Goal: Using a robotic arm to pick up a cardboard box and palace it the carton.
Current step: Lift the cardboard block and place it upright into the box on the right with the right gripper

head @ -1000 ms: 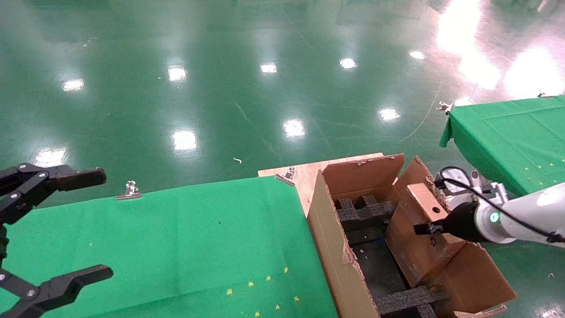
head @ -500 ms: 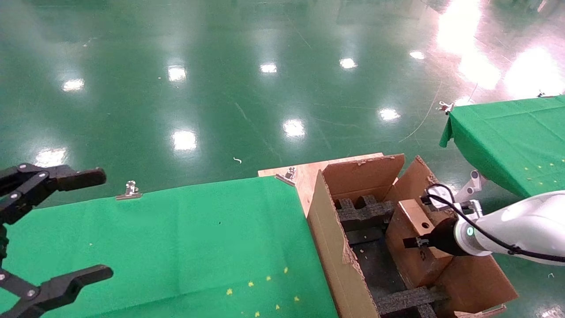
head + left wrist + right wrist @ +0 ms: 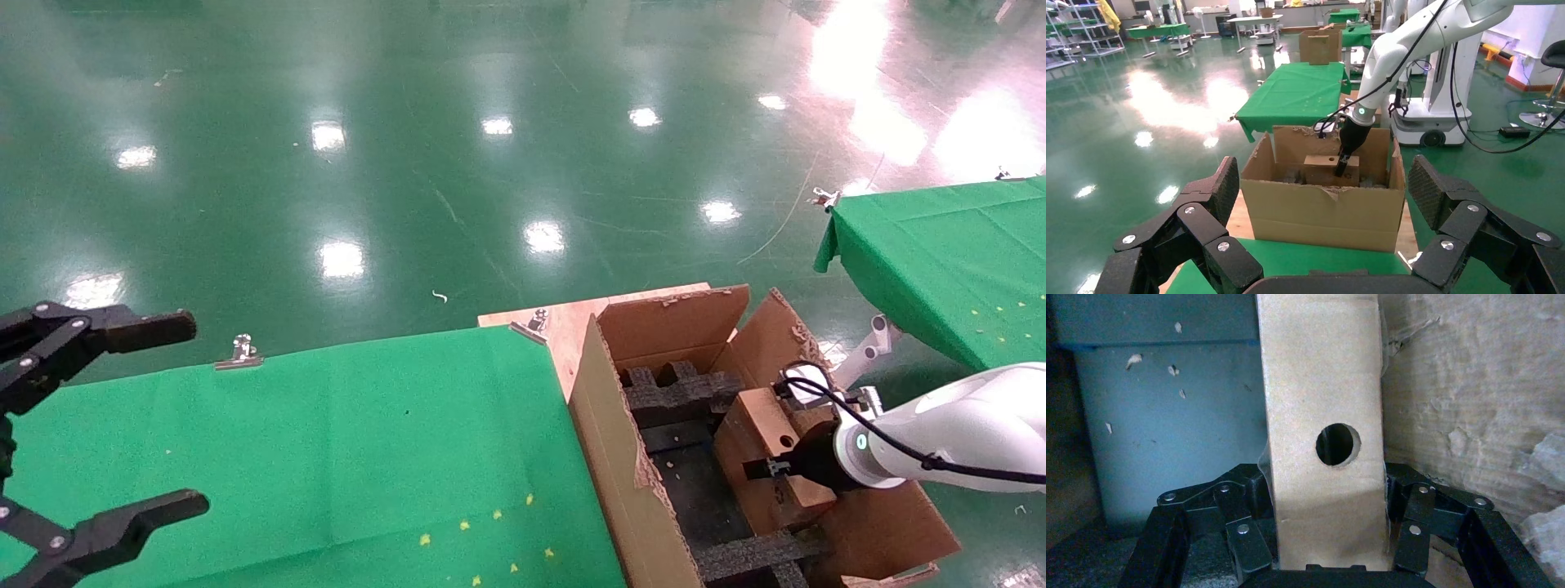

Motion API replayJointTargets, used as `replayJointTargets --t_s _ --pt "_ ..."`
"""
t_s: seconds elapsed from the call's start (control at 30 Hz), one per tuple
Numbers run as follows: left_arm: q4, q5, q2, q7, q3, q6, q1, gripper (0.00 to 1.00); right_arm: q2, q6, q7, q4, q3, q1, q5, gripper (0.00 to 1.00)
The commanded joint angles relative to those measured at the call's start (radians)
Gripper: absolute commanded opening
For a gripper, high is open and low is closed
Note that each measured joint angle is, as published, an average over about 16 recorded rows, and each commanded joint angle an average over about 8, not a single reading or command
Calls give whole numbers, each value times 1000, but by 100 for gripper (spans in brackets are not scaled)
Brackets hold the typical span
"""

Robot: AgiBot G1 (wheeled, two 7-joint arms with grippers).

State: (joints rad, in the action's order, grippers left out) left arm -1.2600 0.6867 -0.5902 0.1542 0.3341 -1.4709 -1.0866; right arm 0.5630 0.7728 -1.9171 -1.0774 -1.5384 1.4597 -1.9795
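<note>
The small brown cardboard box (image 3: 768, 425) with a round hole sits low inside the large carton (image 3: 613, 441), against its right wall. My right gripper (image 3: 805, 469), on the white arm with the green ring light, is shut on the box's sides. In the right wrist view the box (image 3: 1324, 386) stands between the black fingers (image 3: 1245, 530), with the hole just above them. The left wrist view shows the carton (image 3: 1324, 208), the box (image 3: 1324, 165) and the white arm (image 3: 1389, 55) reaching down into it. My left gripper (image 3: 106, 425) is open and empty at the far left over the green cloth.
Black foam inserts (image 3: 678, 392) line the carton's far end and bottom. The carton stands on a wooden board (image 3: 556, 322) beside the green-clothed table (image 3: 327, 457). A second green table (image 3: 948, 253) is at the right. Metal clips (image 3: 241, 353) hold the cloth's edge.
My right gripper has lowered the cardboard box deeper into the carton, down and slightly toward me. The left arm has not moved.
</note>
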Motion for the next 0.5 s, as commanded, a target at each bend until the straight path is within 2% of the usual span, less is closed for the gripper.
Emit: replayJointTargets --t_s 0.03,0.23,0.27,0.3,0.5 --pt "0 0 0 0 0 0 0 100 3 1 13 9 -1 -2 10 14" --pt "0 0 0 0 0 0 0 100 9 1 22 19 -2 -6 20 88" --pt "0 0 0 0 0 0 0 100 9 1 21 19 -2 -6 20 96" --pt "0 0 0 0 0 0 0 100 8 2 21 18 -2 -6 20 100" --pt "0 0 0 0 0 0 0 100 5 3 18 13 -2 -4 15 100"
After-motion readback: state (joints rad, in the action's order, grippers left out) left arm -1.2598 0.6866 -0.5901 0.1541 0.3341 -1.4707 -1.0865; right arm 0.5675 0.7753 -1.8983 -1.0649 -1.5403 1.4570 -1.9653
